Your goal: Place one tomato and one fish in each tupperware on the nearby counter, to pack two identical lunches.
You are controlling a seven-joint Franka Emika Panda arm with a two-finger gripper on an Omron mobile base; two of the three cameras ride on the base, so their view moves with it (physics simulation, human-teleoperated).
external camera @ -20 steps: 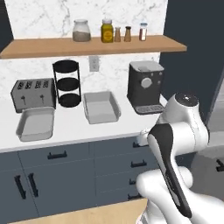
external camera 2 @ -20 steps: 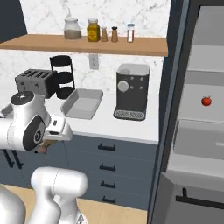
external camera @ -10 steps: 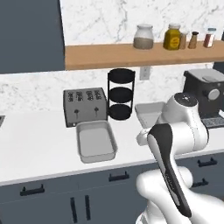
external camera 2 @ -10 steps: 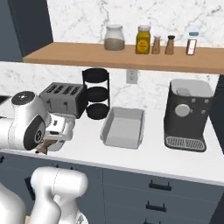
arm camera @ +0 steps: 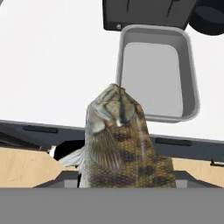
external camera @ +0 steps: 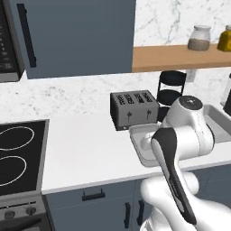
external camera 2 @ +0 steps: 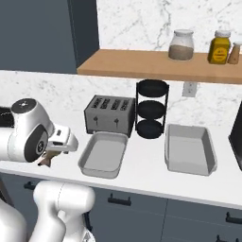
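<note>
Left base view. You saw the whole scene slide since a second before: the base had driven along the counter (external camera: 85, 149), so the coffee machine left the frame and a stovetop (external camera: 18, 155) came in at the left. That was camera travel, not a move of the things. The toaster (external camera: 134, 109) stood at the back, and the near tupperware (external camera: 140, 143) lay just in front of it, half hidden by the arm's elbow.

Right base view. You had both trays before you, the near one by the toaster and the far tupperware (external camera 2: 189, 150) beside the black tiered stand (external camera 2: 151, 108); both looked empty, so packing had probably only begun. The arm was folded low, its gripper (external camera 2: 51, 157) off the counter's front edge, left of the near tray.

Hand view. The fish (arm camera: 120, 144) stood head-up, clamped between the fingers, with the near tray ahead and slightly right.
</note>
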